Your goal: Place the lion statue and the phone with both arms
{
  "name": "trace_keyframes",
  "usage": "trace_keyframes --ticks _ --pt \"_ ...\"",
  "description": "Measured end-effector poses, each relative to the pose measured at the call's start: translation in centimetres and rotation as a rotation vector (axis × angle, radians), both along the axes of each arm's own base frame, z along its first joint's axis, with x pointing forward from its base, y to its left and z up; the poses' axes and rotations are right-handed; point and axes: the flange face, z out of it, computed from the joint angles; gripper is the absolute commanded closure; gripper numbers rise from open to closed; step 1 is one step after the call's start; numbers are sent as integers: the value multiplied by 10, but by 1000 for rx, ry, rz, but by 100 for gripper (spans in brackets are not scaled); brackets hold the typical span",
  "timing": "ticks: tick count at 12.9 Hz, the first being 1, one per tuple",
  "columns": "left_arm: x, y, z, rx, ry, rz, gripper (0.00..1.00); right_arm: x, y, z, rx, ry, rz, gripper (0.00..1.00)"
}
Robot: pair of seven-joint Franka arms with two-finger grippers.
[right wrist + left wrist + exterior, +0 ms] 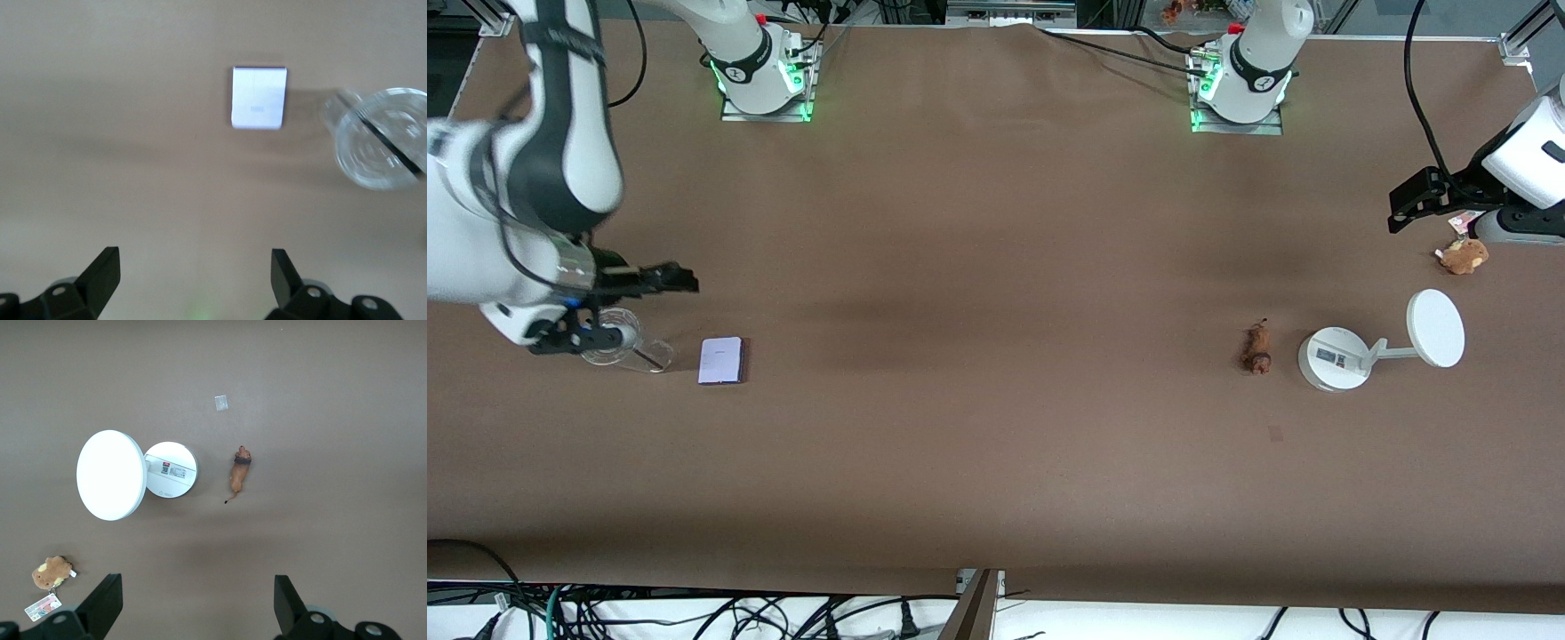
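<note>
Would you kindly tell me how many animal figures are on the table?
2: the lion statue beside the white stand, and a brown plush at the left arm's end of the table.

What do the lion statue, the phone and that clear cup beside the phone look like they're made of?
Lion statue: probably painted resin or plastic, matte reddish-brown. Phone: smooth lavender-white shell, glass or plastic, faint sheen. Clear cup: see-through, likely thin plastic or glass.

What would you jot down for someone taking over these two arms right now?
Left claw: open, empty, up over the plush toy.
Right claw: open, empty, above the clear cup.
Lion statue: lying on the table beside the white stand.
Phone: flat on the table beside the cup.
Done: nothing picked up yet.
Left: grab and place both.
</note>
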Motion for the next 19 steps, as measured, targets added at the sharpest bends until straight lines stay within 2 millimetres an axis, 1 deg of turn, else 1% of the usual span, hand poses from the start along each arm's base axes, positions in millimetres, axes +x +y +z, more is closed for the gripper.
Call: trace_keyframes --ticks 1,2,3,4,5,6,9,16,17,19 --pt "0 0 0 0 0 0 0 -4 5 35 -17 19 -8 0" --pt "0 0 0 0 0 0 0 -10 11 64 -36 35 -18 0" --pt "0 0 0 0 0 0 0 -15 16 87 -58 48 -26 0" --pt "0 0 0 0 0 0 0 -19 20 103 -74 48 -31 0" --pt "0 0 0 0 0 0 0 -21 23 111 -81 43 -33 0" --pt "0 0 0 0 0 0 0 -20 23 114 -84 42 -37 0" --pt "0 0 0 0 0 0 0 -18 17 110 -91 49 -50 0" --pt "0 0 0 0 2 0 0 -19 19 109 -92 53 -46 0" --pt "0 0 0 0 2 0 0 -19 15 109 -90 55 -52 0" --pt "0 0 0 0 3 0 0 -17 -1 107 -68 66 -57 0"
